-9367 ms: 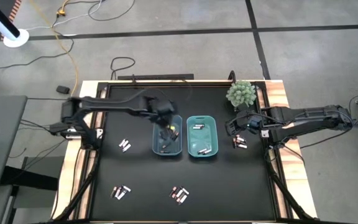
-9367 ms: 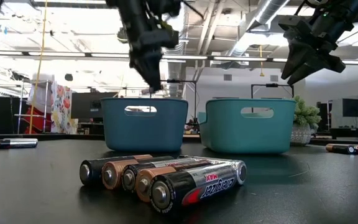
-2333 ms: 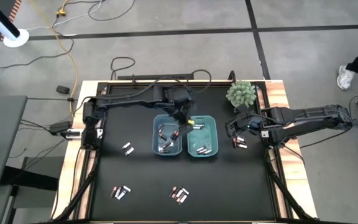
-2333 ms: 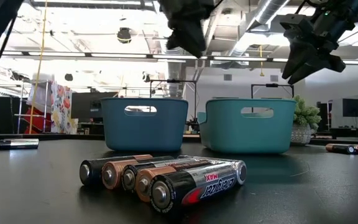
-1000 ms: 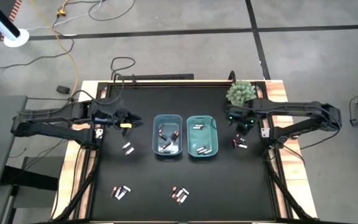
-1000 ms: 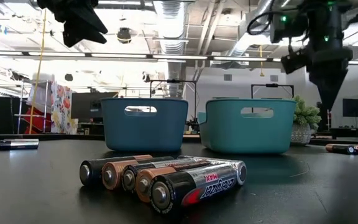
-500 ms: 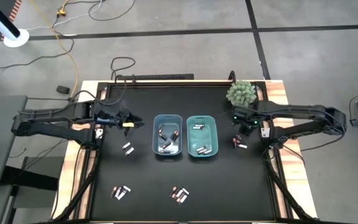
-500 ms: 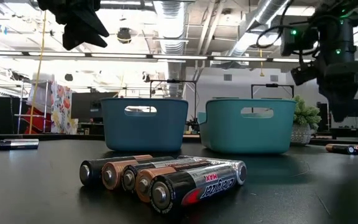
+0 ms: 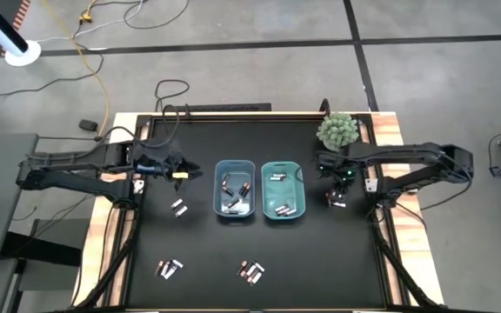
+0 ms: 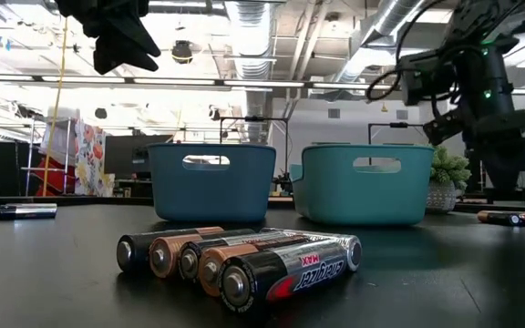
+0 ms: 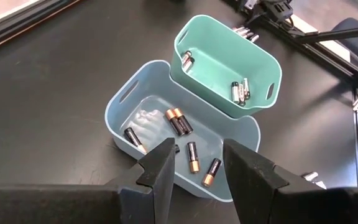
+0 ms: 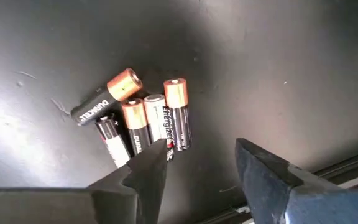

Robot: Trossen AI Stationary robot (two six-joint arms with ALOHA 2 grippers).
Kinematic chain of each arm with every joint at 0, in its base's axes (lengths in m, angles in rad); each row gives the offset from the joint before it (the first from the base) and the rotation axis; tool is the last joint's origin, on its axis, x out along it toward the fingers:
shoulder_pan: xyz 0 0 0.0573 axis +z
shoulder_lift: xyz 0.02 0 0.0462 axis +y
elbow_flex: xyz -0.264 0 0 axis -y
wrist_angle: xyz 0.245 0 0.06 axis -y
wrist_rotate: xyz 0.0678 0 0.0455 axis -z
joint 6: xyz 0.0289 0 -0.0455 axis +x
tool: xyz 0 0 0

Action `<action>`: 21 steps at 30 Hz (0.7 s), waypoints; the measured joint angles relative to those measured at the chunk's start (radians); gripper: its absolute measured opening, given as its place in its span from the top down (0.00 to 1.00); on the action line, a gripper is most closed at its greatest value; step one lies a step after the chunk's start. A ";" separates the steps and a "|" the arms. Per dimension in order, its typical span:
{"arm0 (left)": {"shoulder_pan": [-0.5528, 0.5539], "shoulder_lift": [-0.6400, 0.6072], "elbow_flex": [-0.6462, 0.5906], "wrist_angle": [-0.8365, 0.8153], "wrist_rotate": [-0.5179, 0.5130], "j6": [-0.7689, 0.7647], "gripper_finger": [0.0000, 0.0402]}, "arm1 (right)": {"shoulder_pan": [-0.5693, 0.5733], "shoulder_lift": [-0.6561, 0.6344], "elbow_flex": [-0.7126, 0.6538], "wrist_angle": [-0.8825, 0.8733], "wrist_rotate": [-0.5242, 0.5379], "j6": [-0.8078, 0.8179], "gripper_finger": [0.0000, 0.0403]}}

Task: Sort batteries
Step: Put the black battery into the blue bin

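Right gripper (image 12: 197, 165) is hovering, jaws apart and empty, over battery cluster (image 12: 143, 118); left gripper (image 11: 194, 165), parted and empty, is waiting at nine o'clock of blue bin (image 9: 234, 188).

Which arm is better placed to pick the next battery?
Right. The right gripper hangs open directly over the battery cluster; the left gripper is open too, off beside the bins.

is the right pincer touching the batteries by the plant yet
Apart. In the right wrist view the right pincer stands open above the batteries, one finger overlapping the pile's edge and dark table showing between the fingers; nothing is gripped.
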 joint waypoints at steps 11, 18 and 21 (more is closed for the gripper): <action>0.000 0.000 0.000 0.000 0.000 0.008 0.68 | 0.000 0.123 0.000 0.049 0.000 -0.004 0.51; 0.000 0.001 0.000 -0.001 0.000 0.007 0.68 | -0.001 0.131 0.001 0.059 0.001 0.002 0.54; 0.000 0.001 0.000 -0.001 0.000 0.007 0.68 | -0.001 0.131 0.001 0.060 0.001 0.002 0.54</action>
